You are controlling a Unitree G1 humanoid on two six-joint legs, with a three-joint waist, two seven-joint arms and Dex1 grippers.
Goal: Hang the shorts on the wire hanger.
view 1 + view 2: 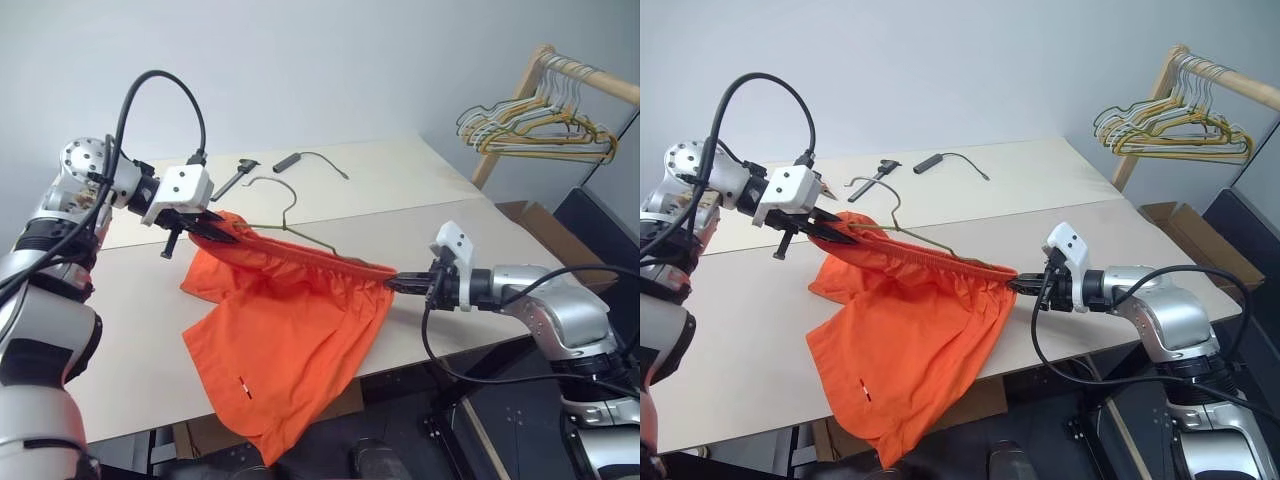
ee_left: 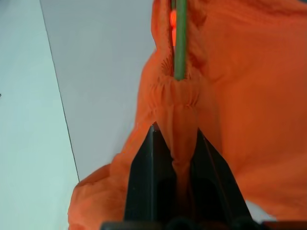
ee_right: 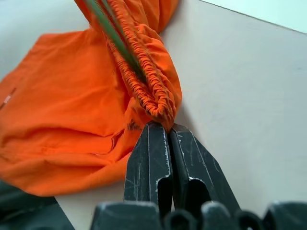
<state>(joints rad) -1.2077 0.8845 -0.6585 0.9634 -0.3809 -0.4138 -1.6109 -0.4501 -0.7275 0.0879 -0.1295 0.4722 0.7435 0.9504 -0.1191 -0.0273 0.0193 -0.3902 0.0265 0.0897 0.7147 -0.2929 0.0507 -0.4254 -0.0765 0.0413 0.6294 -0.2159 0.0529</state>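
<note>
Left gripper clamped on one end of the shorts' waistband; right gripper pinched tight on the opposite end.

Waistband stretched taut between them, long axis running 10 to 4 o'clock, above the desk.

Wire hanger lies along that same line, its lower wire inside the waistband, hook rising near the left gripper at 12.

Shorts' legs droop over the desk's near edge.

Count: two grippers, one shorts, one wire hanger in play.

Orange shorts stretched along wire hanger.
</note>
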